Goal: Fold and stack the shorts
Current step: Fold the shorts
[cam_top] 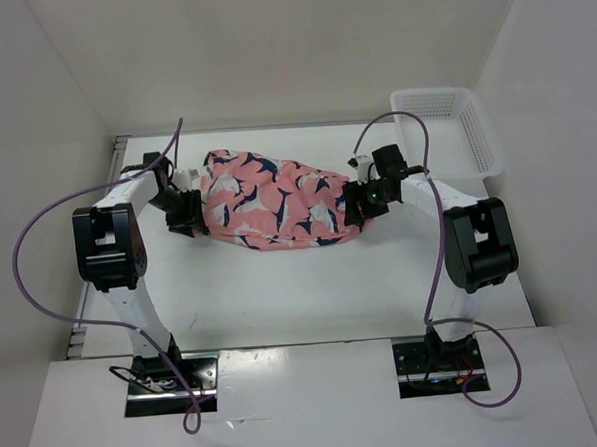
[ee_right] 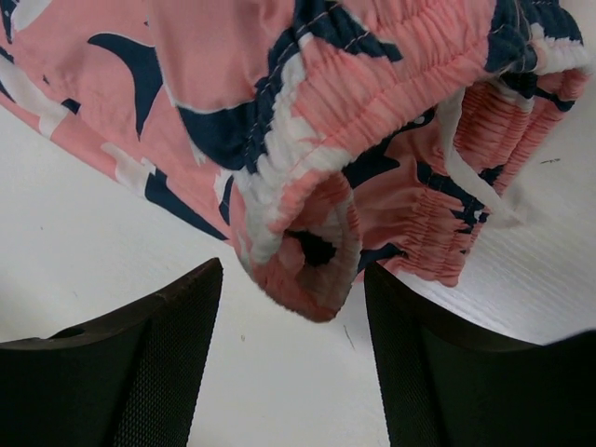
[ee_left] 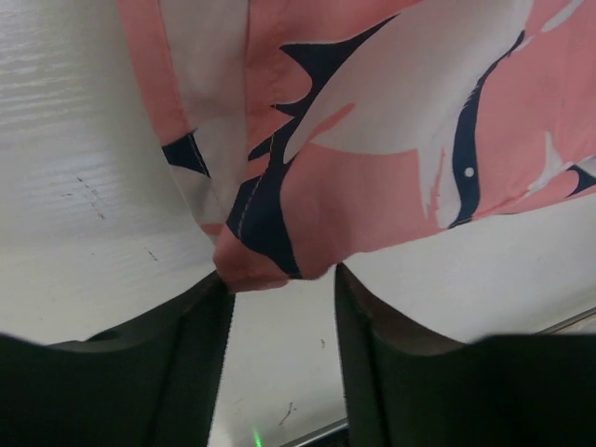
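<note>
The salmon-pink shorts (cam_top: 272, 200) with navy and white fish shapes lie bunched on the white table (cam_top: 282, 294) between the two arms. My left gripper (cam_top: 188, 211) is open at the shorts' left end; in the left wrist view a leg corner (ee_left: 251, 265) sits just beyond the gap between the fingers (ee_left: 196, 363). My right gripper (cam_top: 356, 205) is open at the right end; in the right wrist view a fold of the elastic waistband (ee_right: 307, 261) hangs between the fingers (ee_right: 168, 354), untouched. A white drawstring (ee_right: 466, 177) trails there.
A white plastic mesh basket (cam_top: 449, 130) stands at the back right corner. White walls enclose the table on three sides. Purple cables (cam_top: 39, 237) loop beside each arm.
</note>
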`<state>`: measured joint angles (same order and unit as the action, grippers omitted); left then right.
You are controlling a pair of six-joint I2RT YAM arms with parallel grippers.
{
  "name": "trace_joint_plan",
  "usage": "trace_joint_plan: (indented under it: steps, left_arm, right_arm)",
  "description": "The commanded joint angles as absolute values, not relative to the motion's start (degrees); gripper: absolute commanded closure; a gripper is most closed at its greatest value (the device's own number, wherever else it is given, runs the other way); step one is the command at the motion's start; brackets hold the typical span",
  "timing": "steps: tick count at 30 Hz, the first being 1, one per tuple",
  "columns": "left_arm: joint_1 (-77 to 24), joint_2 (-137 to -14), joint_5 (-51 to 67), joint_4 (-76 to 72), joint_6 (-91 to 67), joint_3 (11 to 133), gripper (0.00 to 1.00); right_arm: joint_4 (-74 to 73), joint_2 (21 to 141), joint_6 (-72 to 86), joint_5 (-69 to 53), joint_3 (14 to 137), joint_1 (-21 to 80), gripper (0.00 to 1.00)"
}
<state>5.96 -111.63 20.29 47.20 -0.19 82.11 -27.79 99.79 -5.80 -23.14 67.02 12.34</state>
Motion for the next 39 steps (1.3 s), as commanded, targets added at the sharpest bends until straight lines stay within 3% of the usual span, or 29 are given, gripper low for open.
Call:
trace_joint_plan:
  steps: [1,5,6,8,9,13,15,24,34,36,38,39]
  left_arm:
    - [6.7,-112.5,23.4,46.2,0.0,83.3,0.49]
    - [6.7,-113.1,24.2,46.9,0.0,84.5,0.68]
    - [6.7,-113.7,24.2,46.9,0.0,85.2,0.73]
    - [7.2,-113.7,24.2,46.9,0.0,85.7,0.86]
    - [7.2,-113.7,24.2,46.9,0.0,86.2,0.89]
    - [7.2,-112.5,22.0,48.9,0.0,88.1,0.96]
    - [7.2,-110.9,20.5,49.7,0.0,90.1,1.00]
    - [5.6,-107.0,21.3,52.8,0.0,98.3,1.00]
    - [2.6,-105.9,15.3,47.0,0.0,80.0,0.98]
    - [2.1,-106.9,14.7,45.8,0.0,78.4,0.93]
    - [1.6,-108.9,14.1,45.8,0.0,78.4,0.87]
    - [1.6,-108.9,13.5,46.6,0.0,78.4,0.84]
  right_arm:
    - [-24.6,101.4,-5.5,-23.5,70.0,12.0,0.33]
    - [-23.6,103.4,-5.0,-22.9,71.7,12.0,0.52]
    - [-23.6,103.4,-5.0,-22.4,72.3,12.0,0.64]
    - [-23.6,104.1,-5.0,-21.6,74.3,12.0,0.76]
    - [-24.3,104.1,-5.9,-21.1,75.6,12.0,0.86]
    - [-28.8,103.0,-11.8,-22.8,78.9,12.0,1.00]
    - [-31.2,102.5,-14.1,-24.8,81.5,12.0,1.00]
    - [-38.9,98.6,-18.3,-29.1,82.3,6.9,1.00]
    - [-34.5,98.8,-19.1,-26.3,70.1,6.4,1.00]
    - [-33.3,99.3,-18.3,-25.1,68.3,6.4,0.86]
    - [-32.7,100.0,-17.1,-23.6,67.7,6.4,0.60]
    - [-32.7,100.0,-17.1,-22.8,67.7,6.4,0.35]
